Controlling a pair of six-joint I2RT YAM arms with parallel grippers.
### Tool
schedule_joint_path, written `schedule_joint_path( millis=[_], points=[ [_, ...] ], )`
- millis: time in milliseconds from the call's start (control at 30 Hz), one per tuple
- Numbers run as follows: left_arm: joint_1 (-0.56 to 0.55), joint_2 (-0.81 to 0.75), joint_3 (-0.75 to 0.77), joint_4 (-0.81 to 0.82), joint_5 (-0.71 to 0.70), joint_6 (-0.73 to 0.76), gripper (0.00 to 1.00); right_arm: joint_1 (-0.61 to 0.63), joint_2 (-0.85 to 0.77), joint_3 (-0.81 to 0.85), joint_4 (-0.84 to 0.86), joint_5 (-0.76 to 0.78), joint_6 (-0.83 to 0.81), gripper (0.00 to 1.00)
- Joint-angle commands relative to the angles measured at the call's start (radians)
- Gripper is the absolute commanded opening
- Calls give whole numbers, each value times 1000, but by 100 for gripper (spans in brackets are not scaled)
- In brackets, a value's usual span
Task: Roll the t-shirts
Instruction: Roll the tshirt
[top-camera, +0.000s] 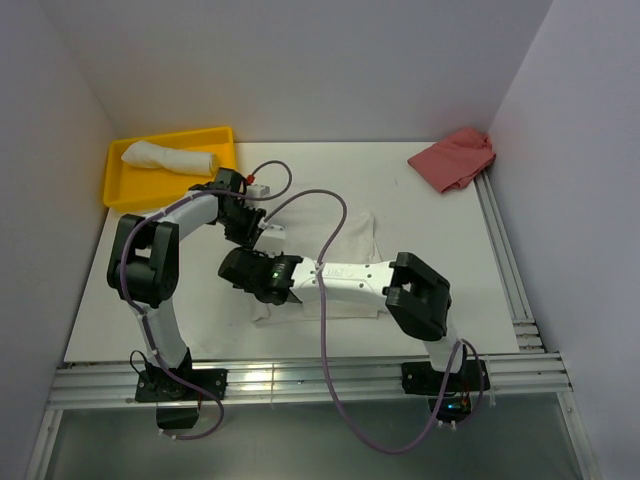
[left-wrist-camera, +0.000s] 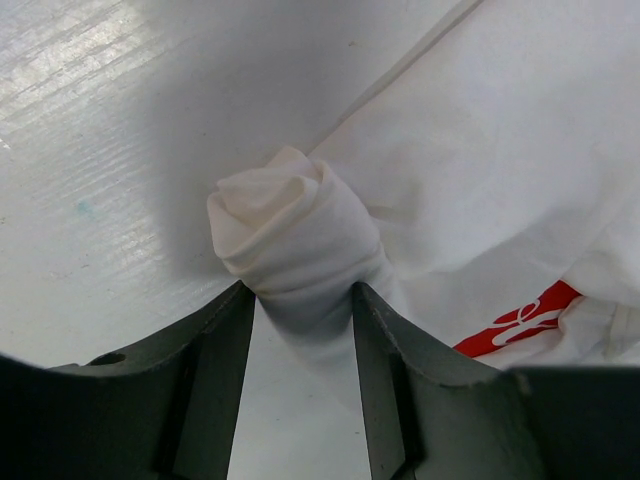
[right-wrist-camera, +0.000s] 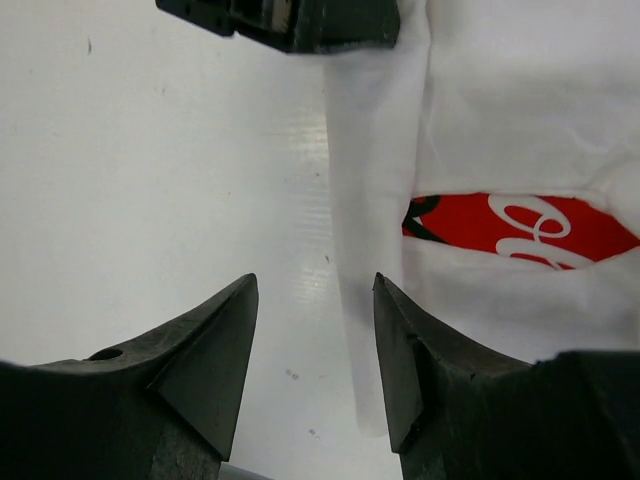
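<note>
My left gripper is pinching the rolled end of a white t-shirt between its two dark fingers. The roll is poking out past the fingertips over the white table. To the right, the shirt is lying loosely spread, showing a red print, possibly lettering.

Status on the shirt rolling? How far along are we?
Done: one rolled t-shirt lies in the yellow tray. In hand: the printed t-shirt is rolled only along one edge; the left hand pinches the roll's end, the right hand hangs open over it. Left: finish the roll. The crumpled pink cloth lies untouched.
</note>
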Motion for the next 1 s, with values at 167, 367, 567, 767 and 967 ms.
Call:
schedule_joint_path(
  millis=[167, 367, 567, 767, 967],
  points=[
    [-23, 5, 20, 2, -27, -9, 50, 3, 165, 255, -126, 106, -114, 57],
    [-26, -2, 24, -4, -26, -7, 52, -9, 250, 347, -197, 105, -107, 57],
    [-27, -10, 33, -8, -17, -4, 55, -13, 256, 292, -217, 92, -73, 57],
    [-29, -22, 50, -18, -6, 4, 61, -13, 260, 252, -222, 65, -56, 57],
    [-27, -32, 88, -36, 0, 5, 67, -14, 286, 248, -277, 59, -29, 58]
  ],
)
